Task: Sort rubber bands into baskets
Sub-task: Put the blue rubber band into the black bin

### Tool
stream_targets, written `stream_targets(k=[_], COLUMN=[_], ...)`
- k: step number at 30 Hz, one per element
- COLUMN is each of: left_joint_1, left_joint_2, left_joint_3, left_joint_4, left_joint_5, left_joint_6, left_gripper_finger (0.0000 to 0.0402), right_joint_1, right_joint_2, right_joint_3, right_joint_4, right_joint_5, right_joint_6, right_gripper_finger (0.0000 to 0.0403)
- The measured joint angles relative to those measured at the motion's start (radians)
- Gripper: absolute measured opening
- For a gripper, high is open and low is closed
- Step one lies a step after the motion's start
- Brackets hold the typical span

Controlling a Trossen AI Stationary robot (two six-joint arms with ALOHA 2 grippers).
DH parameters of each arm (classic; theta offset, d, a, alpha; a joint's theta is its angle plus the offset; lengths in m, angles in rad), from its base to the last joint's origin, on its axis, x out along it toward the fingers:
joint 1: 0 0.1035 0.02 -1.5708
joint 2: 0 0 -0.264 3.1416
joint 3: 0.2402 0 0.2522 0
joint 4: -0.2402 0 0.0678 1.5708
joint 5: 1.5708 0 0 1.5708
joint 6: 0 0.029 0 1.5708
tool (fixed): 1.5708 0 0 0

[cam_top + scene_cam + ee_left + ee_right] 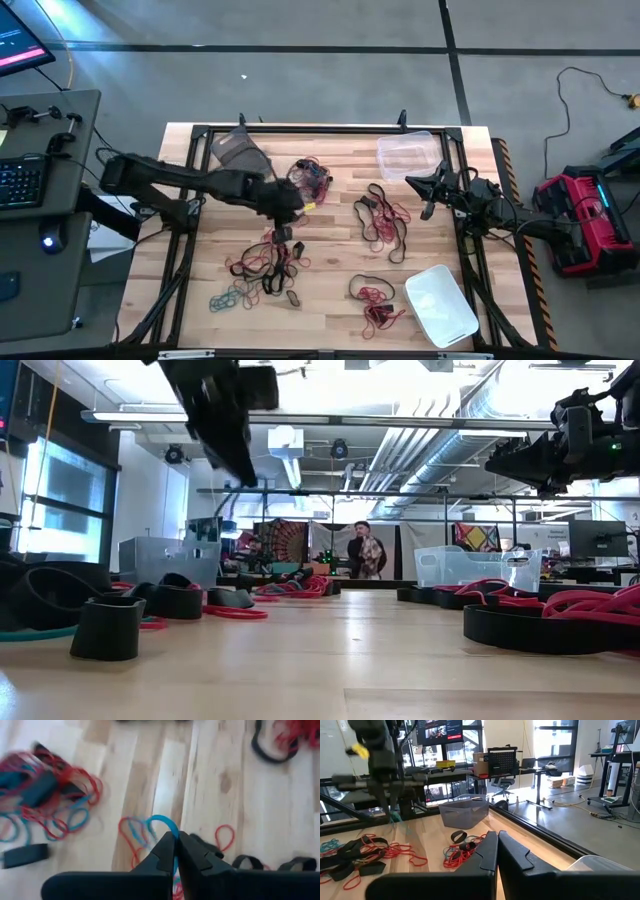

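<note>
High view: a wooden table (330, 300) fills the centre. The left gripper (286, 236) hangs over the middle-left, above a tangle of red, black and teal rubber bands (262, 265). A grey-tinted basket (238, 150) sits at upper left, a clear basket (408, 155) at upper right, a whitish basket (441, 305) at lower right. The right gripper (428, 187) waits at the right, just below the clear basket.

Low view: the left arm enters at upper left; thick bands lie across the foreground.

Left wrist view: the fingers (165, 854), pressed together, pinch a teal band (162, 821) at bottom centre.

Right wrist view: the right gripper's (497, 851) fingers are pressed together on nothing, at bottom centre; the grey basket stands mid-frame.
</note>
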Motion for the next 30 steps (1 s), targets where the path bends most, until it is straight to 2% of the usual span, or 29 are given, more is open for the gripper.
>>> stream_targets(k=[8,20,30], left_joint_1=[0.107,0.435,0.706], left_joint_2=[-0.158,-0.252,-0.179], left_joint_3=[0.000,-0.002,-0.043], left_joint_4=[-0.160,-0.325,-0.300], left_joint_5=[-0.181,-0.303,-0.237], left_joint_6=[-0.024,0.051,0.175], left_gripper_finger=[0.0001,0.0000,0.0000], right_joint_1=[0.000,0.000,0.000], right_joint_2=[0.000,0.000,0.000], right_joint_3=[0.000,0.000,0.000], right_joint_4=[0.001,-0.005,-0.006], right_joint_5=[0.000,0.000,0.000], right_joint_6=[0.001,0.006,0.006], right_gripper_finger=[0.0000,0.0000,0.0000])
